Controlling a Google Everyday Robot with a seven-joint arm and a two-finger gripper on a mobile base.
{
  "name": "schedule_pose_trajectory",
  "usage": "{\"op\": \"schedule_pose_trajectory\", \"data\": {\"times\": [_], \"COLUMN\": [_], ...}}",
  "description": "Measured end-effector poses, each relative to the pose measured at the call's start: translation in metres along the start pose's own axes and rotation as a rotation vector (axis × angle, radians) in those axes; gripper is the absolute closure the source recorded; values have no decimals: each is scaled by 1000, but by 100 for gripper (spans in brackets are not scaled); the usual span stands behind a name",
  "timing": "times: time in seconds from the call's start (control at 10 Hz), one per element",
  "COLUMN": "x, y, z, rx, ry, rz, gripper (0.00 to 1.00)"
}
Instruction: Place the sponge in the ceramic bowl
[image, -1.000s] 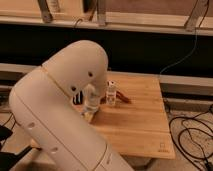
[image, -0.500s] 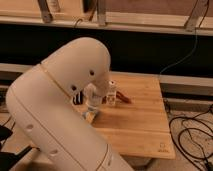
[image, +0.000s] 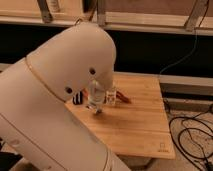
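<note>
My gripper (image: 95, 103) hangs from the big white arm (image: 65, 85), low over the wooden table (image: 135, 125) near its middle. A small white bottle (image: 111, 95) with a label stands just right of it. Past the bottle a reddish-brown thing (image: 123, 98) shows, separate from the ceramic bowl, whose reddish edge peeks out left of the gripper. The sponge is hidden; the arm and gripper cover the spot under them.
A black block (image: 77, 98) peeks out left of the gripper, under the arm. The table's right edge drops to a floor with black cables (image: 192, 137). A dark shelf front (image: 150, 50) runs behind the table. The arm blocks most of the left half of the view.
The arm's elbow has risen and fills more of the view. The gripper has risen too, still beside the bottle.
</note>
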Motion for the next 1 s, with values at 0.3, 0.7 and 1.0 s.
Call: {"op": "schedule_pose_trajectory", "data": {"times": [0.3,0.7,1.0], "x": [8,27,37], "y": [22,45,67], "z": [-37,-40,-16], "rx": [-103,-153,-155], "ry": [-6,-31,-31], "rz": [-25,-83,-104], "gripper": [100,100,100]}}
